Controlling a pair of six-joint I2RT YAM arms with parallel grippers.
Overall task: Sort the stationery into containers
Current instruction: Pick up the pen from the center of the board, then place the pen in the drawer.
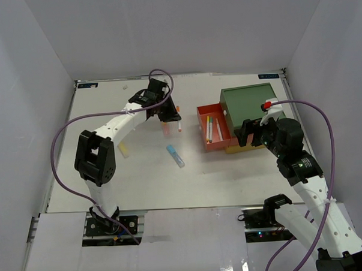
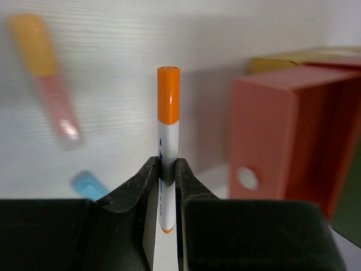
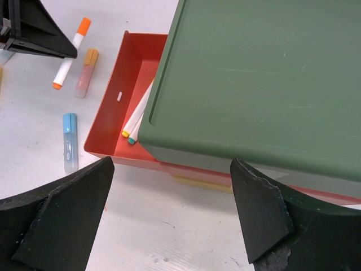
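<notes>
The slim white marker with an orange cap (image 2: 168, 141) sat pinched between the two black fingers of the left gripper (image 2: 167, 169), whose jaws were shut on its white barrel. The capped end stuck out past the fingertips and the short tail ran back toward the palm. It was clear of the table.

It looked light and stiff, a smooth round plastic stick (the sort that rolls or swivels in a narrow pinch). A hold across the barrel near its middle, as here, seemed the safest place. A grip on the cap would likely slip or pull it loose.

Beyond the fingertips to the left lay a translucent pink stick with an orange cap (image 2: 48, 73), and close beside the left finger a pale blue stick (image 2: 87, 183). Ahead to the right stood the open red-orange drawer (image 2: 265, 141), near the marker's tip, with a few thin pens (image 3: 138, 116) already lying inside.

The right gripper (image 3: 172, 169) hung with its jaws wide apart and empty, just in front of the green top drawer (image 3: 254, 73) and above the red drawer's near corner.
</notes>
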